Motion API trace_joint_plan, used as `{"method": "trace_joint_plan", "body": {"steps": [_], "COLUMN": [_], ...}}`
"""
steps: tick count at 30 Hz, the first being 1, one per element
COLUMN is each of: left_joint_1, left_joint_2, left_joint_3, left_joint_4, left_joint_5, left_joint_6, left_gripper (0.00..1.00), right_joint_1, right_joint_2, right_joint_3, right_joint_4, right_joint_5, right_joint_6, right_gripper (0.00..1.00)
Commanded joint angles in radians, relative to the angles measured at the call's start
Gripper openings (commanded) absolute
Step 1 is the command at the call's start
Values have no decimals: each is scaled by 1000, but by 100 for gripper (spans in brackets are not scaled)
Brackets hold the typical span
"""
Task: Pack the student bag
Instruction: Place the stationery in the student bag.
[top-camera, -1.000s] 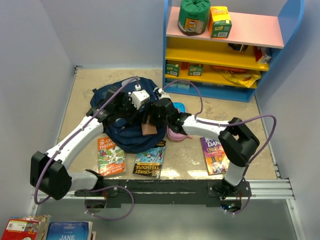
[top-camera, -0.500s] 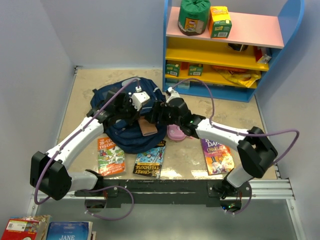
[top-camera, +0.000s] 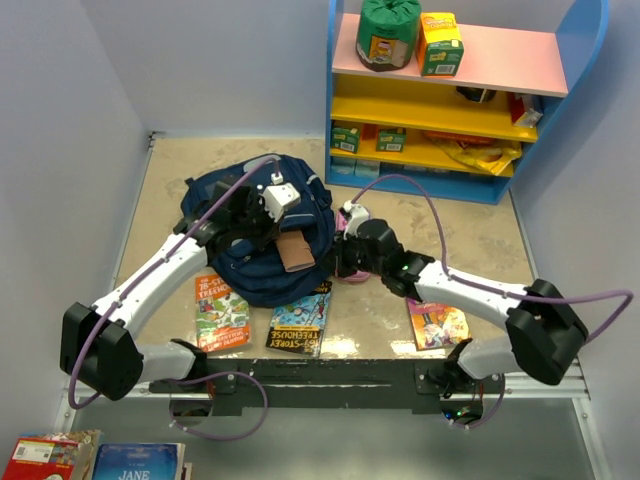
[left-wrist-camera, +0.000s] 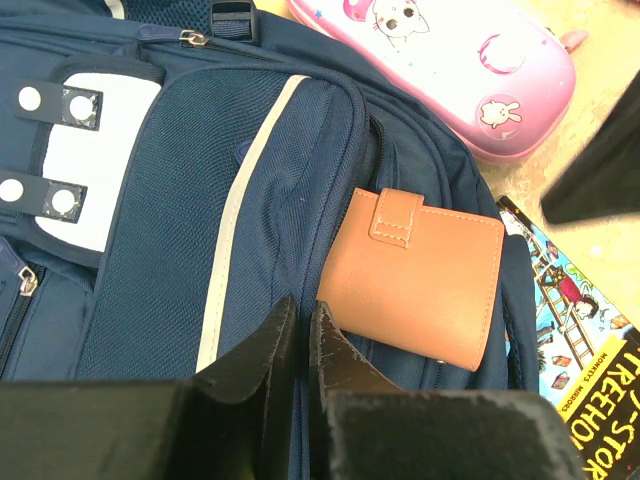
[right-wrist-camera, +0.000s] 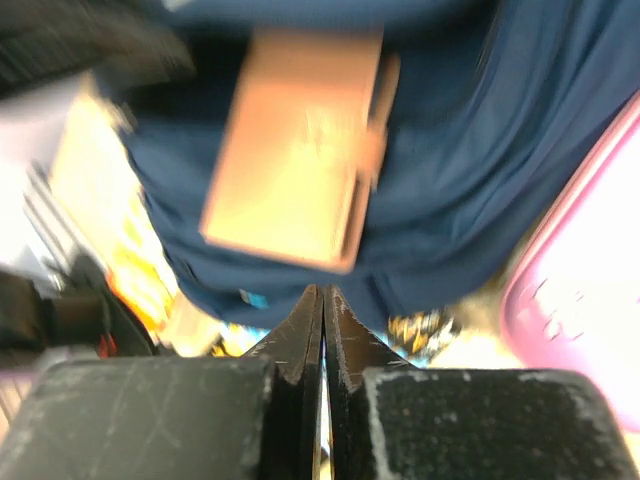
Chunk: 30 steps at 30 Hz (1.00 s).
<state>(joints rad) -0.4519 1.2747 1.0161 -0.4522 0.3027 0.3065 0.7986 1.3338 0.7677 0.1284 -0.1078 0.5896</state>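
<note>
The navy student bag (top-camera: 258, 280) lies on the table at centre left, its white patches (left-wrist-camera: 95, 150) showing in the left wrist view. A tan leather wallet (top-camera: 295, 253) sticks halfway out of a front pocket slit (left-wrist-camera: 415, 285) (right-wrist-camera: 300, 150). My left gripper (top-camera: 255, 225) sits on top of the bag, its jaws pinched on a fold of the blue fabric (left-wrist-camera: 300, 315) just left of the wallet. A short way right of the bag hangs my right gripper (top-camera: 343, 260), shut with nothing in it (right-wrist-camera: 322, 295). It points back at the wallet.
A pink pencil case (left-wrist-camera: 450, 60) lies right of the bag, partly under my right wrist (top-camera: 352, 272). Three books lie along the near side (top-camera: 220, 312) (top-camera: 300, 322) (top-camera: 437, 322). A blue shelf unit (top-camera: 450, 100) with boxes stands at the back right.
My right gripper has drawn back to the right away from the bag, and shut. The wallet stays lodged in the pocket. The left gripper has not moved.
</note>
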Motion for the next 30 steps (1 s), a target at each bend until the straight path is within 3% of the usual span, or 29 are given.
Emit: {"method": "trace_joint_plan", "body": {"steps": [1,16,25,27,30], "left_joint_1": [-13,-13,-13,-13,-14], "left_joint_2": [-14,-8,-26,-23,-24], "left_joint_3": [45,49,6,4,6], "left_joint_4": [46,33,36,40,38], "left_joint_5": [65,82,79,84,88], "left_joint_6": [-15,-9,5,3,-1], "left_gripper": [0,0,0,0,0], "right_joint_1": [34,36,33,18,5], "right_joint_2": [45,281,249,240,257], "right_joint_3": [-34,68,74,38,47], "right_joint_4": [48,284,358,454,450], "right_joint_5": [-99,-79,-87,-128,-164], "right_joint_6": [-34,65,101,134,142], "right_gripper": [0,0,0,0,0]}}
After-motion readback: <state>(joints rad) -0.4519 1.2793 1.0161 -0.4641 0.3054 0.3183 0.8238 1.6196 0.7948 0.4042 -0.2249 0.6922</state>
